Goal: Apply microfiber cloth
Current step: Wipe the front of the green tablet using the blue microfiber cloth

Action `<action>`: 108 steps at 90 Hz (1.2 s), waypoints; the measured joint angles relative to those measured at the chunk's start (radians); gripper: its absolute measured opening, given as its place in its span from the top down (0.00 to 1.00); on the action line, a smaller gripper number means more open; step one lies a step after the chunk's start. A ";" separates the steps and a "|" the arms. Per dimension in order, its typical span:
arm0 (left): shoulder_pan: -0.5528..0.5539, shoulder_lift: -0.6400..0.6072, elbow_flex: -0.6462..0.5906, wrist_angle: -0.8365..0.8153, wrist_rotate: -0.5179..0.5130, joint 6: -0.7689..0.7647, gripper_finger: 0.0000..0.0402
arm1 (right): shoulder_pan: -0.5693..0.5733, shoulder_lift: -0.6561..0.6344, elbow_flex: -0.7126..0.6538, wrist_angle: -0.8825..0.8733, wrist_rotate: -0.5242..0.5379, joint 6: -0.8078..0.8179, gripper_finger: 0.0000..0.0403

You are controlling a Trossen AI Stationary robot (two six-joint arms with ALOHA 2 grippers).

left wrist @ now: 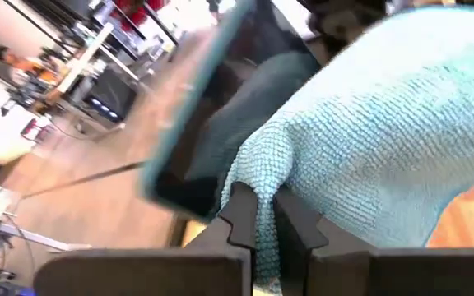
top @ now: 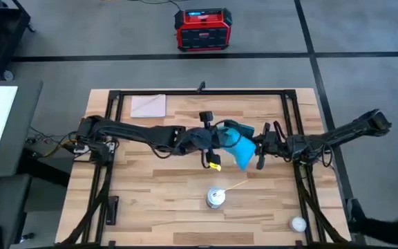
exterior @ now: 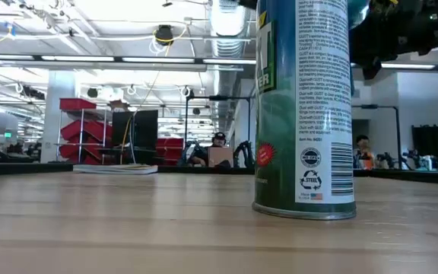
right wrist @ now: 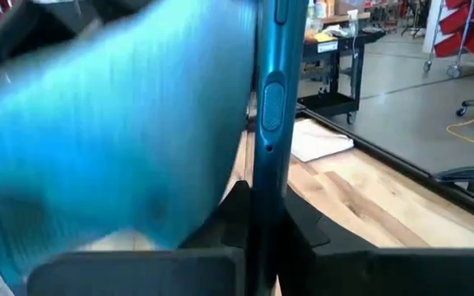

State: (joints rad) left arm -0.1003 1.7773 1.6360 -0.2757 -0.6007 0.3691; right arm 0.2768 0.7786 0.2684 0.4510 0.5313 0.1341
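Microfiber cloth: soft sky-blue woven cloth [top: 242, 146], held above the wooden table [top: 157, 194] at centre of the high view, between the two grippers, draped against the dark teal tablet-like slab [right wrist: 270, 123].
Left gripper: [left wrist: 266, 215] comes in from the left of the high view; its fingers are clenched on a fold of the cloth, which bunches between them in the left wrist view.
Right gripper: [right wrist: 266, 210] comes in from the right of the high view; it grasps the slab edge-on between its fingers, with the cloth covering the slab's one face.
Left wrist view only: cloth weave, and the slab's dark screen behind the cloth.
Right wrist view only: buttons on the slab's thin edge.
High view: pale grey-beige square sheet [top: 148, 105] at upper left of the table; spray can [top: 215, 198] lower centre.
Low view: can's printed label [exterior: 304, 106] fills the centre; cloth barely shows at the top.
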 joint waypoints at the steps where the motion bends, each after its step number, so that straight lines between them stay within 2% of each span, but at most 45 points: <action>1: 0.001 -0.002 0.001 0.001 -0.001 0.000 1.00 | 0.000 0.000 0.000 -0.001 -0.001 0.000 0.97; 15: 0.002 -0.005 0.000 -0.001 -0.003 -0.039 1.00 | 0.000 0.001 0.000 -0.005 -0.002 0.000 0.97; 40: 0.001 0.058 -0.004 0.031 0.007 -0.105 1.00 | -0.002 0.001 -0.001 -0.013 0.008 0.000 0.97; 60: -0.002 0.055 -0.004 0.115 0.008 -0.047 1.00 | -0.002 0.000 -0.001 -0.005 0.013 -0.001 0.97; 88: 0.007 0.049 0.032 0.106 0.002 -0.027 1.00 | -0.002 0.001 -0.001 -0.016 0.014 0.000 0.97; 108: 0.003 0.048 -0.053 0.129 0.005 -0.107 1.00 | -0.002 0.001 -0.001 -0.026 0.017 -0.001 0.97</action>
State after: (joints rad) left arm -0.0968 1.8252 1.5826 -0.1469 -0.5953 0.2620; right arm 0.2745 0.7799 0.2676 0.4248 0.5488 0.1333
